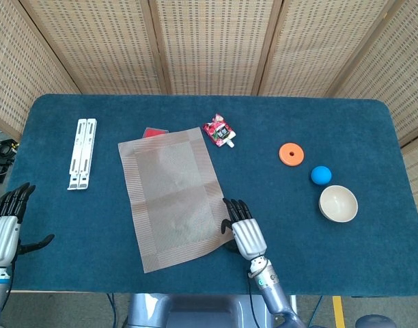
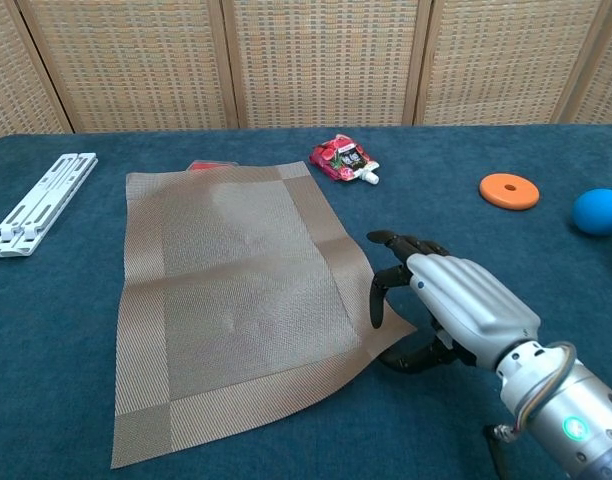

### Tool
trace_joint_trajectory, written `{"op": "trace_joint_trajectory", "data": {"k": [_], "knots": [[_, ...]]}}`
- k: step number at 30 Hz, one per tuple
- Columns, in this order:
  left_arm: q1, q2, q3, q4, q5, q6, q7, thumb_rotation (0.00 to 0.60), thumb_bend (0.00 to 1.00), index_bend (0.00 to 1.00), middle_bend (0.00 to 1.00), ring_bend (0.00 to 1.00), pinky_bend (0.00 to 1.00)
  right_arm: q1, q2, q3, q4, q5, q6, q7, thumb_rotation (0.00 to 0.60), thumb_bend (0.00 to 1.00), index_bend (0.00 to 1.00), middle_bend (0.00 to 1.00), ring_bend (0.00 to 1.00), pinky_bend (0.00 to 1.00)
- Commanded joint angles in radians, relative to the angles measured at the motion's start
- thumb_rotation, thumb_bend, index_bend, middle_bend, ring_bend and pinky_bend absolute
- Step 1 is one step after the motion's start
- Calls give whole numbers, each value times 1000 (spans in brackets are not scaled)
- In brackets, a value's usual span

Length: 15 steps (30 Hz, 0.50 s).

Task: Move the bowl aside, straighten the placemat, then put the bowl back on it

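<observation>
A dark blue cloth covers the table in front of me, with woven cane screens standing behind it. The placemat lies left of the middle, turned a little askew to the table edges. My right hand is at its near right corner, and in the chest view that corner is lifted off the cloth with my fingers curled over its edge and my thumb below, so I am pinching the placemat there. My left hand hangs at the near left edge of the table, fingers spread, holding nothing, well apart from the mat.

The bowl sits off the mat, far to the right, upright on the cloth. Just beyond it lies a blue ball, and further back an orange ring lies flat. A small red pouch rests near the far right corner of the placemat, and a flat red thing peeks out from under the mat's far edge. A white folded stand lies on the left side of the table, well clear of the mat.
</observation>
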Motion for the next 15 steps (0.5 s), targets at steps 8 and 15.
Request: {"op": "trace_joint_trajectory", "data": {"k": [8,15], "knots": [[0,-2,0,0,1,-2,1,600,52,0,0,0,0,-5,8,-4,-18,-11,17,4,600,514,629,123,0,15],[0,-3,0,0,2,-2,1,600,52,0,0,0,0,-9,24,-9,-45,-19,28,-3,600,527,673,143,0,16]]}}
